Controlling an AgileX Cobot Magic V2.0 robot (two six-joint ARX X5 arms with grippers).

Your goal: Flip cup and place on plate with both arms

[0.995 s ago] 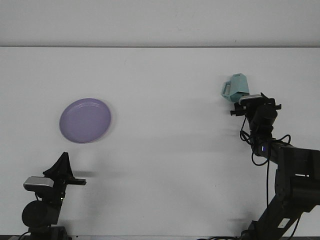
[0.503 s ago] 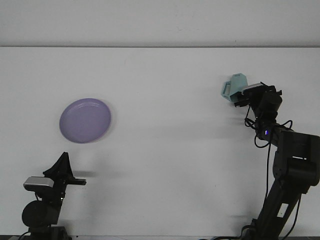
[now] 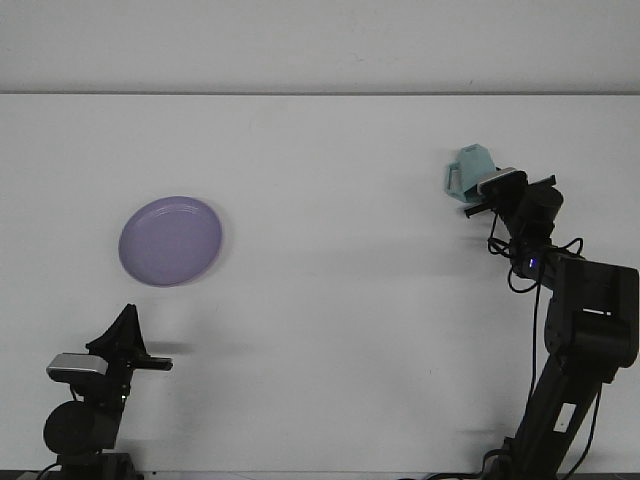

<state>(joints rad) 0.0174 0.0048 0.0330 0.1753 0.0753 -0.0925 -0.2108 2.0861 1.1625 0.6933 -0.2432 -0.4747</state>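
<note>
A pale teal cup (image 3: 472, 170) stands at the right rear of the white table (image 3: 330, 300), bottom up, with its handle to the left. My right gripper (image 3: 486, 192) is right at the cup's near right side. Its tip is hidden behind the wrist camera, so I cannot see whether it holds the cup. A lavender plate (image 3: 170, 240) lies flat at the left of the table with nothing on it. My left gripper (image 3: 127, 330) rests low at the front left, pointing level toward the rear, a short way in front of the plate and holding nothing that I can see.
The right arm's black links and cables (image 3: 575, 330) rise along the right edge. The table's far edge meets a pale wall (image 3: 320, 45). A wide bare stretch of white surface separates cup and plate.
The right wrist has come down a little and pushed forward to the cup, and the arm now stands more upright. Cup, plate and left arm have not moved.
</note>
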